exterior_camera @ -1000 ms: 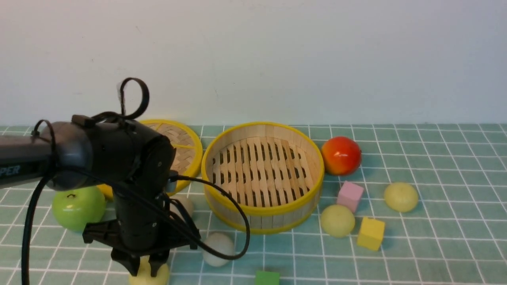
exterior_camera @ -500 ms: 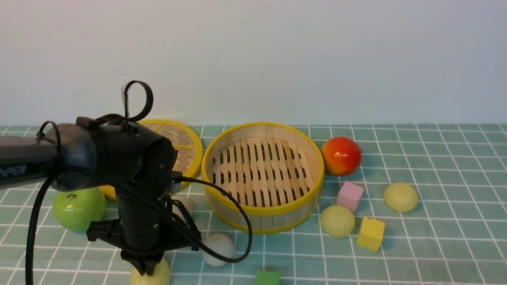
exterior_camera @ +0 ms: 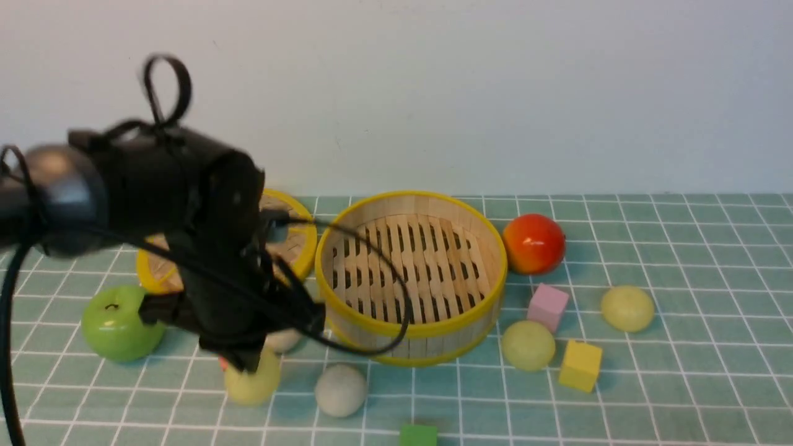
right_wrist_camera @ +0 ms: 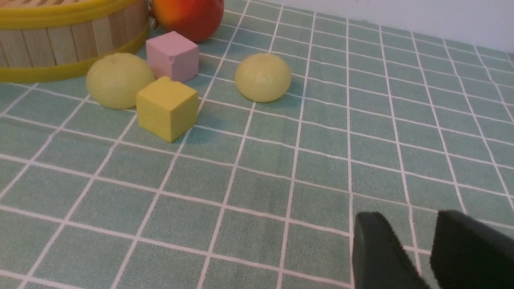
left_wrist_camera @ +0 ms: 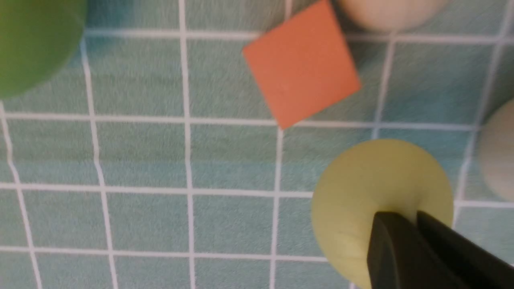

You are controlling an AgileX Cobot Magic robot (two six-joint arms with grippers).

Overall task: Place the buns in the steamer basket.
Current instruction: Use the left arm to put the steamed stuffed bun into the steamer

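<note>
Left wrist view tells you the most: your left gripper has its fingers squeezed together, pinching the top of a yellow-green bun, and the soft skin puckers around the tips. In the front view that bun hangs right under the gripper, front-left of the steamer basket and outside it (can't tell for sure if it's clear of the cloth).

Near the grip you've got an orange cube flat on the checked green cloth, with the green apple further out to the left. A half-hidden off-white bun peeks out behind the gripper, close to the basket wall. A second off-white bun sits in the open just in front of the basket. The woven lid lies behind your arm, left of the basket.

Your right gripper has its fingers apart over bare cloth, well away from everything. Ahead of it, another yellow-green bun sits tight against the yellow cube and the pink cube. A third yellow-green bun sits alone further right. The red-orange fruit is just beside the basket's right rim, and a green cube sits at the front edge.
</note>
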